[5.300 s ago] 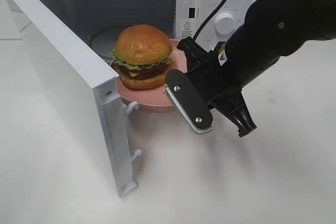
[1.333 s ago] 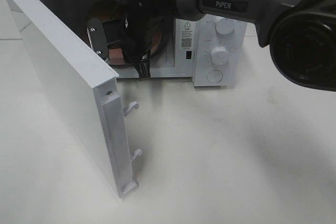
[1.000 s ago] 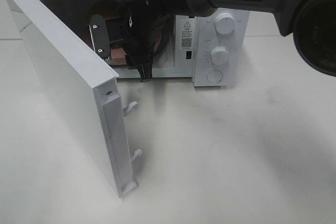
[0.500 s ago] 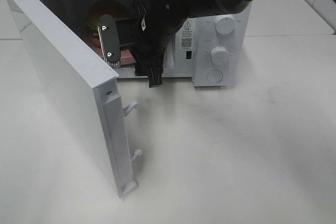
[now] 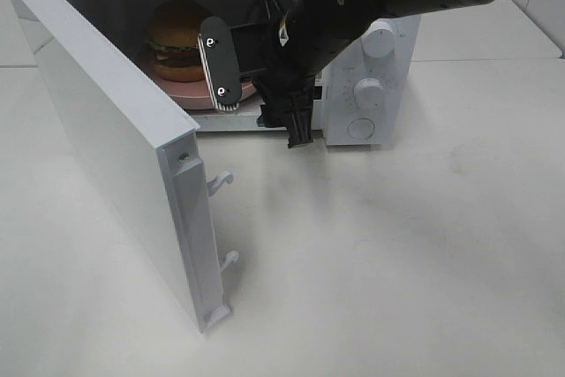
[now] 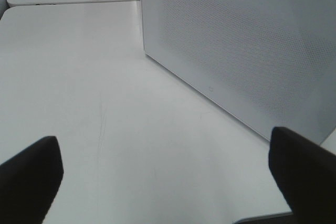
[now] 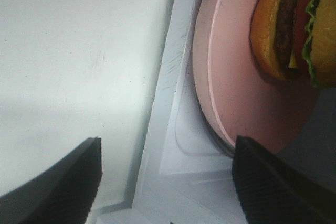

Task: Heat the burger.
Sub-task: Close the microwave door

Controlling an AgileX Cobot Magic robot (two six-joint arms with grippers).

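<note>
While the door (image 5: pixel 115 147) of the microwave (image 5: pixel 371 86) stands open on the left of the high view, the burger (image 5: pixel 177 34) sits on a pink plate (image 5: pixel 190 94) inside the oven, upper left of frame. At upper middle the right gripper (image 5: pixel 263 121) hangs at the oven's mouth, jaws released, holding nothing. White table (image 5: pixel 397 262) fills the lower frame.

Left wrist view: the left gripper (image 6: pixel 167 182) is spread wide and empty over the table, with a white perforated panel (image 6: pixel 247 51) close by.

Right wrist view: dark fingertips (image 7: pixel 63 182) stand apart, nothing between them. The plate lies beyond them on the oven floor, with the burger on it untouched.
</note>
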